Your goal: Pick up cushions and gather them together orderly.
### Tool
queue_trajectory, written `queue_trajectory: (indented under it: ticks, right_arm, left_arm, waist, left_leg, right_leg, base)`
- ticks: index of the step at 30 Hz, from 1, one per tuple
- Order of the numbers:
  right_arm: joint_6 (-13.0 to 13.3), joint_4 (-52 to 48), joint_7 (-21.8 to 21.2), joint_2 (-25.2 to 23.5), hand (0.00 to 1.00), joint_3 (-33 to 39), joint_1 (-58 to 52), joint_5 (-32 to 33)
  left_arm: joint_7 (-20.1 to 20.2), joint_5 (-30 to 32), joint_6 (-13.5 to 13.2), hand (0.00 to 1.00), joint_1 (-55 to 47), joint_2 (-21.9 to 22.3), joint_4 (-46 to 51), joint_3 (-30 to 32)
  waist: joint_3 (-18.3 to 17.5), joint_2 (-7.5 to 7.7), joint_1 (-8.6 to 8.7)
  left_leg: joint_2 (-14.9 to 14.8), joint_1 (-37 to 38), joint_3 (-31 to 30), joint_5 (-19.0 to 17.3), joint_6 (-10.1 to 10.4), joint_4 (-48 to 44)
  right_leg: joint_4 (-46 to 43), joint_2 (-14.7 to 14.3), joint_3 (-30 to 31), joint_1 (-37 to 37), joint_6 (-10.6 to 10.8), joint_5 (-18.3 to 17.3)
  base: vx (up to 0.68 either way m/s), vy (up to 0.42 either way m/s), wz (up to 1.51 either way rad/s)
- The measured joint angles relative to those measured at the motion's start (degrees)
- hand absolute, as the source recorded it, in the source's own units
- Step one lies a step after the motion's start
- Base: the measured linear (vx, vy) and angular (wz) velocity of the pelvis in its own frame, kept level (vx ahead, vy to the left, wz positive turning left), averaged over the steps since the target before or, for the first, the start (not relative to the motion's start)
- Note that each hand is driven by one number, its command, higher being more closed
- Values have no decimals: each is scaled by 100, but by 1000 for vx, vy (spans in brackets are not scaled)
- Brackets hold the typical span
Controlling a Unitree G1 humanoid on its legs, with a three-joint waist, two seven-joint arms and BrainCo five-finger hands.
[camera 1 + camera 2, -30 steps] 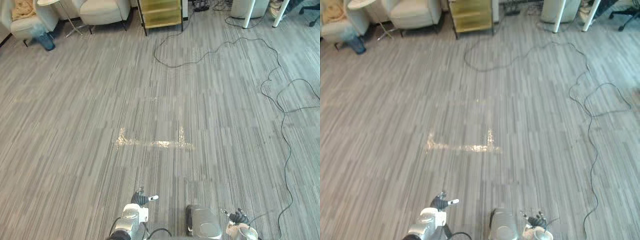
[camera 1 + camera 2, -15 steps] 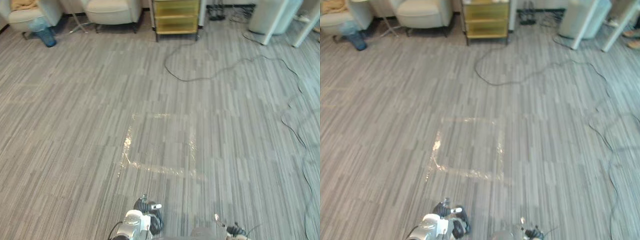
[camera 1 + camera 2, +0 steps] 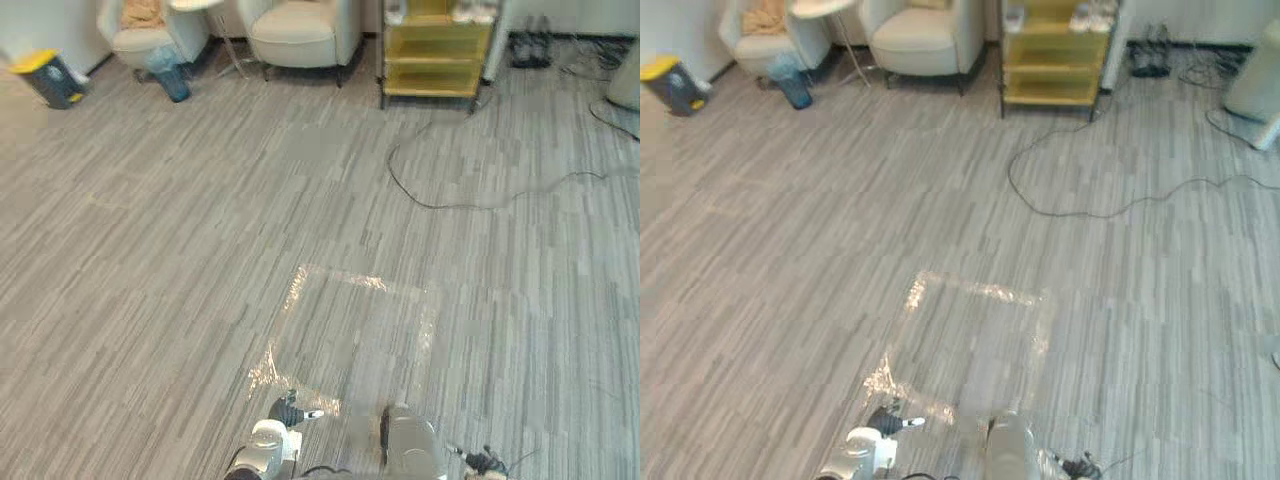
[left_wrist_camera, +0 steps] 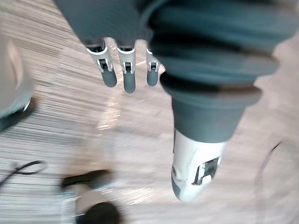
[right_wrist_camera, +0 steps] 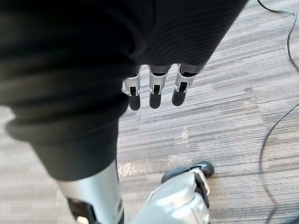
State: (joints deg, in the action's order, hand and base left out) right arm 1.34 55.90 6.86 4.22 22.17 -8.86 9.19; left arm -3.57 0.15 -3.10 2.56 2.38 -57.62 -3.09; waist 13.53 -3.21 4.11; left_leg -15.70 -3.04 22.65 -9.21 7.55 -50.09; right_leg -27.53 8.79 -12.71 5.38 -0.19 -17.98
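Note:
A tan cushion (image 3: 143, 12) lies on the seat of the left cream armchair (image 3: 160, 30) far across the room. A second cream armchair (image 3: 303, 30) stands beside it. My left hand (image 3: 287, 408) hangs low at the bottom edge of the eye views, and in its wrist view its fingers (image 4: 124, 70) are straight and hold nothing. My right hand (image 3: 487, 463) hangs at the bottom right; its fingers (image 5: 156, 88) are also straight and empty. Both hands are far from the cushion, above bare floor.
A shiny tape square (image 3: 350, 330) marks the grey plank floor just ahead. A yellow shelf cart (image 3: 437, 60) stands at the back, with a black cable (image 3: 450, 200) looping before it. A yellow-lidded bin (image 3: 50, 78) and a blue object (image 3: 175, 85) sit at the back left.
The camera has swung to the left: armchairs and yellow cart have slid rightwards in view, and the bin has come into sight. Both hands stay low and empty.

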Motion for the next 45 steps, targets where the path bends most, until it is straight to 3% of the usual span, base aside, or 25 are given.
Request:
queue_trajectory:
  ticks: [2, 4, 7, 8, 10, 11, 13, 15, 16, 17, 21, 23, 25, 27, 28, 31, 32, 34, 35, 37, 38, 39, 40, 42, 45]
  right_arm:
    - [16, -132, 0, -7, 0, 31, 19, 80]
    - [33, -136, 3, -1, 0, 92, 141, 89]
    - [29, -72, 25, 2, 0, 241, 331, 81]
    - [34, -36, 49, 22, 0, 230, 333, 35]
    - [26, 47, 53, 103, 0, 180, 312, -24]
    - [17, 163, 78, 94, 0, 184, 321, -26]
    - [-30, 259, 47, -23, 0, 131, 259, -76]
    - [-56, 365, 31, -73, 0, 127, 314, -211]
    - [-78, 379, 24, -97, 0, 119, 325, -244]
    - [-91, 421, 4, -102, 0, 117, 363, -244]
    - [-74, 412, 9, 155, 0, 40, 603, -250]
    - [-63, 340, 12, 156, 0, -16, 676, -251]
    - [-72, 354, 16, 148, 0, -38, 656, -253]
    - [-64, 392, 29, 312, 0, -34, 659, -252]
    - [-46, 386, 29, 322, 0, 0, 658, -252]
    - [-33, 428, 34, 293, 0, 196, 544, -228]
    - [-37, 391, 37, 260, 0, 157, 427, -211]
    - [-38, 339, 44, 233, 0, 127, 375, -167]
    - [-38, 272, 42, 231, 0, 192, 379, -157]
    - [-24, 238, 60, 207, 0, 289, 408, -199]
    - [-30, 261, 60, 229, 0, 328, 409, -203]
    - [-40, 340, 60, 284, 0, 400, 399, -202]
    - [-62, 383, 58, 301, 0, 479, 359, -201]
    - [-102, 423, 52, 190, 0, 490, 246, -223]
    - [-136, 580, 50, 126, 0, 505, 232, -240]
  left_arm:
    - [1, -6, -5, 0, 4, -1, 88, -19]
    - [-2, -8, -5, 0, 22, -3, 88, -30]
    - [-10, -7, 8, 0, 16, -7, 72, -86]
    - [-38, -21, 7, 0, 14, -9, 69, -108]
    - [-83, -33, 2, 0, 25, -17, -51, -236]
    - [-91, -36, 0, 0, 28, -102, -107, -252]
    - [-112, -44, -1, 0, 114, -199, -164, -362]
    - [-112, -46, 1, 0, 147, -288, -183, -502]
    - [-108, -55, 4, 0, 151, -293, -214, -576]
    - [-109, -77, 11, 0, 165, -334, -254, -643]
    - [-145, -142, 23, 0, 244, -448, -280, -742]
    - [-154, -143, 20, 0, 278, -471, -278, -744]
    - [-152, -143, 19, 0, 288, -492, -274, -754]
    - [-137, -139, 20, 0, 279, -314, -320, -740]
    - [-122, -139, 20, 0, 291, -268, -329, -741]
    - [-86, -124, 2, 0, 477, -223, -316, -699]
    - [-74, -117, -1, 0, 470, -151, -238, -546]
    - [-79, -96, 8, 0, 436, -78, -197, -484]
    - [-75, -90, 12, 0, 420, -57, -176, -484]
    - [-86, -73, 9, 0, 416, -83, -145, -512]
    - [-86, -53, 12, 0, 397, -82, -150, -530]
    - [-81, -21, 15, 0, 334, -67, -166, -533]
    - [-85, -23, 17, 0, 330, -90, -209, -532]
    - [-95, -23, 5, 0, 374, -191, -235, -588]
    - [-101, -23, 9, 0, 396, -337, -259, -715]
  waist:
    - [-16, 43, -89]
    - [-14, 77, -140]
    - [23, 176, -185]
    - [5, 164, -226]
    - [-80, 17, -258]
    - [-132, 127, -283]
    - [-337, 479, -257]
    - [-375, 536, -286]
    - [-369, 516, -311]
    - [-353, 491, -300]
    - [-180, 53, -257]
    - [-158, -4, -208]
    - [-155, 72, -140]
    - [-144, -167, -111]
    - [-114, -125, -109]
    - [-16, 28, -20]
    - [29, 92, -37]
    - [46, 106, -66]
    - [36, 86, -111]
    - [27, 79, -160]
    - [-9, 18, -163]
    - [-104, -141, -152]
    - [-184, -178, -144]
    - [-271, -23, -103]
    - [-315, 43, -112]
  left_leg:
    - [-27, -291, 409, -114, -229, 230]
    - [185, -438, 498, -115, -233, 1367]
    - [869, -504, -201, 348, -158, 3867]
    - [975, -525, -559, 606, -95, 4315]
    - [929, -613, -1007, 792, -76, 4387]
    - [1063, -671, -1105, 1058, -168, 4039]
    - [1424, -792, -879, 466, -343, 3569]
    - [1586, -684, -675, 259, -500, 3507]
    - [1602, -510, -545, 206, -566, 3603]
    - [1643, -298, -547, 183, -594, 3738]
    - [1414, 664, -472, 173, -600, 4406]
    - [1335, 791, -437, 173, -599, 4400]
    - [1396, 931, -424, 99, -431, 4401]
    - [1213, 1066, -403, 77, -170, 4400]
    - [1224, 1115, -396, 169, -20, 4389]
    - [1079, 716, -450, 265, 140, 2908]
    - [801, 213, -458, 527, 378, 1573]
    - [528, -274, -470, 263, 178, 583]
    - [529, -418, -546, -52, 71, 901]
    - [826, -338, -968, -103, 47, 2389]
    - [916, -292, -1162, 67, 29, 3057]
    - [916, -280, -1407, 609, -132, 3695]
    - [926, -225, -1375, 514, -132, 3859]
    - [1105, -65, -1233, 594, -232, 4270]
    - [1338, 82, -1106, 664, -323, 4657]
  right_leg:
    - [307, 48, -61, -358, -59, 32]
    - [478, 132, -42, -529, -74, 59]
    - [631, 335, 225, -747, -19, 64]
    - [718, 338, 353, -839, 149, 16]
    - [912, 237, 567, -1056, 526, -206]
    - [918, 375, 797, -1155, 686, -325]
    - [739, 780, 1193, -1043, 722, -297]
    - [-251, 927, 1654, -461, 724, 19]
    - [-1001, 957, 1724, -79, 789, 184]
    - [-1450, 967, 1556, 114, 891, 74]
    - [-1306, 563, -54, 658, 555, -348]
    - [-615, 346, -315, 1033, 369, -116]
    - [291, 235, -383, 1128, 78, 893]
    - [189, 63, -397, 1063, -250, 928]
    - [146, 67, -388, 1039, -266, 857]
    - [312, 168, -458, 534, -200, 546]
    - [436, 171, -487, 263, -221, 505]
    - [577, 94, -410, -15, -238, 467]
    - [692, 8, -251, -163, -220, 478]
    - [746, -52, 12, -129, -124, 468]
    - [763, -134, 120, -96, -53, 438]
    - [735, -309, 307, -12, 103, 358]
    - [661, -352, 418, 54, 182, 311]
    - [766, -194, 569, 72, 303, 358]
    - [1018, -50, 663, 47, 439, 435]
  base:
    - [299, -62, 10]
    - [319, 23, -14]
    - [410, 156, -36]
    - [383, 220, -68]
    - [365, 295, -74]
    - [431, 351, -50]
    - [479, 342, -34]
    - [467, 324, -35]
    - [404, 246, -33]
    - [389, 188, -23]
    - [346, 73, -15]
    - [292, -81, -6]
    - [290, -126, 11]
    - [349, -153, -20]
    - [312, -181, -28]
    - [214, -179, 16]
    - [109, -105, 2]
    - [143, -58, -34]
    - [153, 18, -72]
    - [112, 58, -82]
    - [190, 144, -91]
    - [208, 168, -85]
    - [222, 193, -62]
    - [229, 156, -17]
    - [211, 146, -14]
